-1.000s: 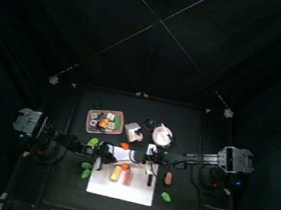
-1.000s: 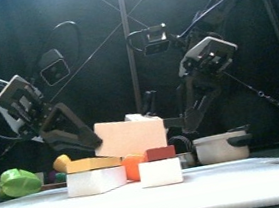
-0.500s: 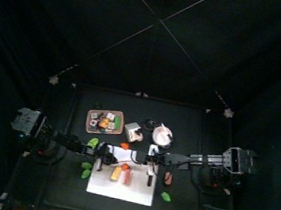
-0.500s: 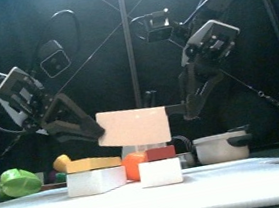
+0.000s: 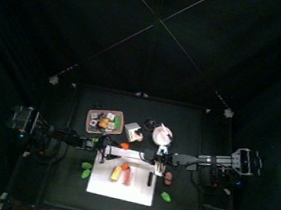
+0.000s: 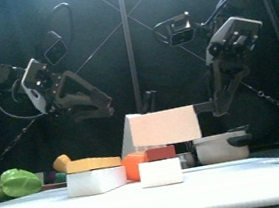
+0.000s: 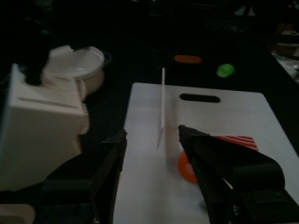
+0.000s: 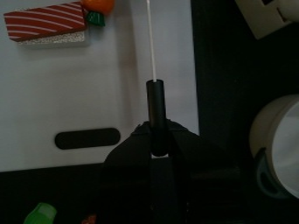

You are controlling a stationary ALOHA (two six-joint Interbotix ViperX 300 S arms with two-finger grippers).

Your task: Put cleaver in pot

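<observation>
Right gripper (image 8: 155, 150) hides cleaver (image 8: 156, 52) handle end; blade edge-on.

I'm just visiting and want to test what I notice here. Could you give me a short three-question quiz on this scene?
1. True or false: the cleaver lies flat on the cutting board.
2. Which gripper holds the cleaver's handle: A left, B right?
3. Fill in: the left gripper's jaws stand ____.

Key: 1 false, it hangs held above the board; 2 B; 3 open.
</observation>
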